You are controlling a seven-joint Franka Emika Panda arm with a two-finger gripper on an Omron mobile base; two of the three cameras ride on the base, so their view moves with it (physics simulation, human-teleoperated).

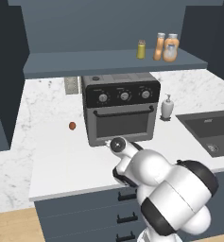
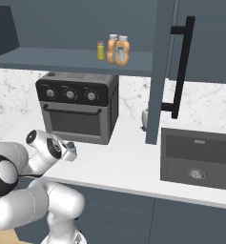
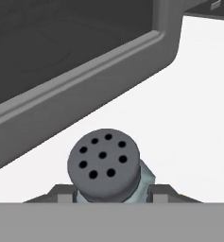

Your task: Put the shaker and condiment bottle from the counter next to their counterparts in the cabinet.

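Observation:
In the hand view the shaker (image 3: 104, 163), a pale blue-grey jar under a dark grey cap pierced with holes, sits between my gripper's (image 3: 108, 193) two dark fingertips (image 3: 163, 191), which are shut on its sides. It is low over the white counter (image 1: 61, 160), just in front of the toaster oven. The arm's wrist (image 1: 117, 144) hides the hand in the left base view. On the cabinet shelf (image 1: 85, 64) stand a yellow-green shaker (image 1: 141, 49) and two orange pale-capped condiment bottles (image 1: 159, 46) (image 1: 170, 48), close together at the shelf's right end.
A black toaster oven (image 1: 121, 111) stands under the shelf, right behind the hand. A white soap dispenser (image 1: 167, 107) and a dark sink (image 1: 212, 130) lie to the right. A small red-brown thing (image 1: 72, 125) lies left of the oven. A cabinet door with a black handle (image 2: 181, 66) hangs open.

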